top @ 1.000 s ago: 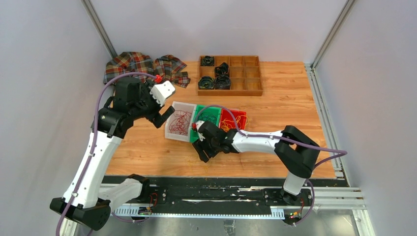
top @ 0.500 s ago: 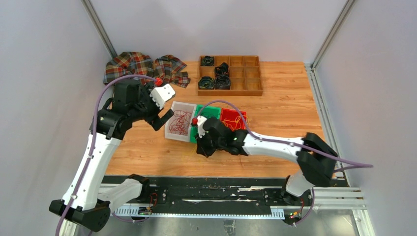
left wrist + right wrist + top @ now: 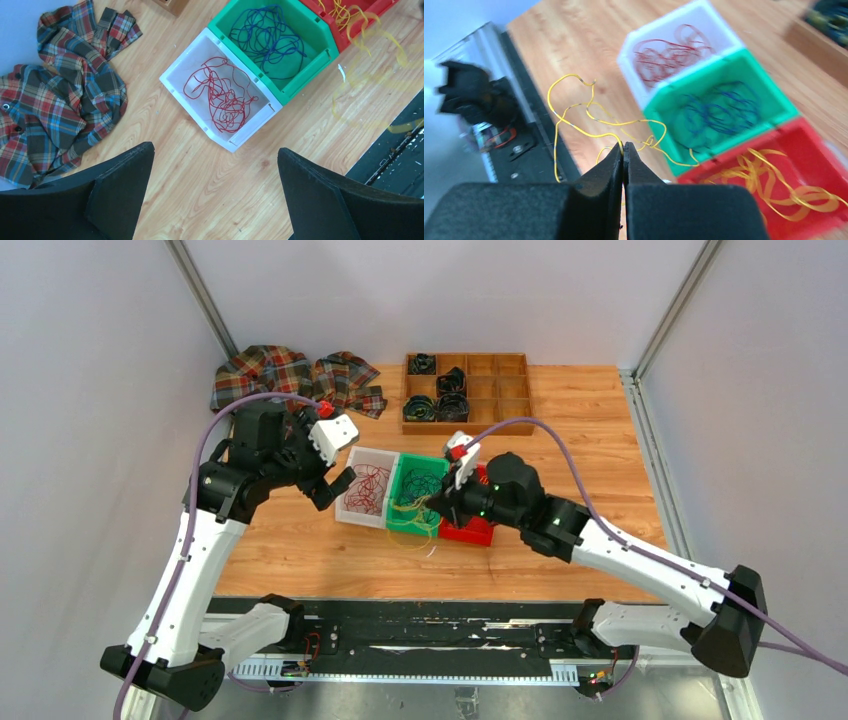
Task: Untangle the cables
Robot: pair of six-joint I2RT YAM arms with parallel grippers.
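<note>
Up in the air by the front of the green box (image 3: 305,75) and the red box (image 3: 814,150): the right hand (image 3: 623,146), shut tight on one thin yellow cable (image 3: 634,121). Pinched right between the two black fingers, with long loops hanging out to the side and down over the table (image 3: 200,190). Down on the table, three boxes in a row, side by side and touching. In the white box (image 3: 197,57), a messy heap of red cables (image 3: 222,97). In the green box in the middle, a bunch of dark blue cables (image 3: 267,42). In the red box, more yellow cables (image 3: 774,185), flat and curly. Over by the left side of the white box, up off the table: the left hand (image 3: 212,150), wide open and holding nothing. Near the back left corner of the table, a crumpled checked shirt (image 3: 60,100). At the back, well apart from the three boxes, a wooden tray (image 3: 500,390) with little square spaces, and black coils (image 3: 440,405) in some of the spaces on its left side.
</note>
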